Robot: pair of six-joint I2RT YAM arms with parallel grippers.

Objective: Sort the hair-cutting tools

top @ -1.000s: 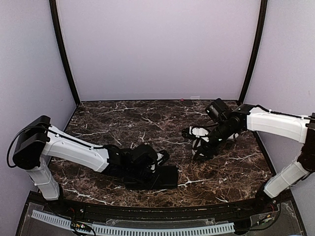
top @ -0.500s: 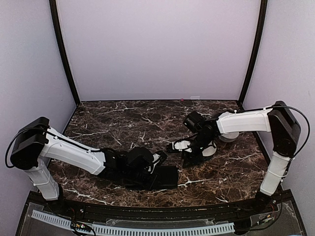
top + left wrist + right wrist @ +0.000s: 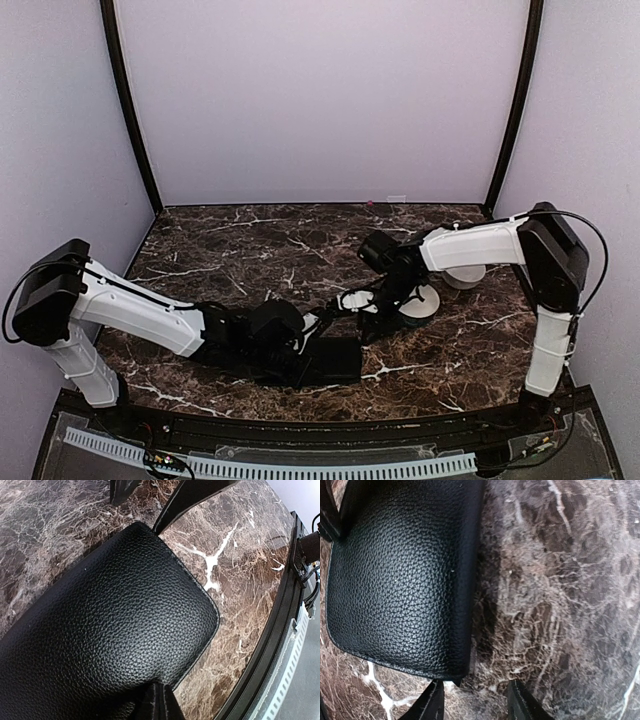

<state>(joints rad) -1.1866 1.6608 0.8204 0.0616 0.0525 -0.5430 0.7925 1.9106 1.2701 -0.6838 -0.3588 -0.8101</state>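
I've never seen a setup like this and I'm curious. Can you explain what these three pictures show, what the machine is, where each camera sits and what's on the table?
These are two white robot arms, bolted at the near edge of a dark marble table. The wide picture comes from a fixed camera above and behind them. The two close-ups come from a camera on each wrist. A flat black leather-look case lies on the table. A white bowl and a second bowl stand toward the right. The right tool is open beside a corner of the case and holds nothing. The left tool sits at the case's edge, and I cannot tell whether it grips it. No scissors or combs show.
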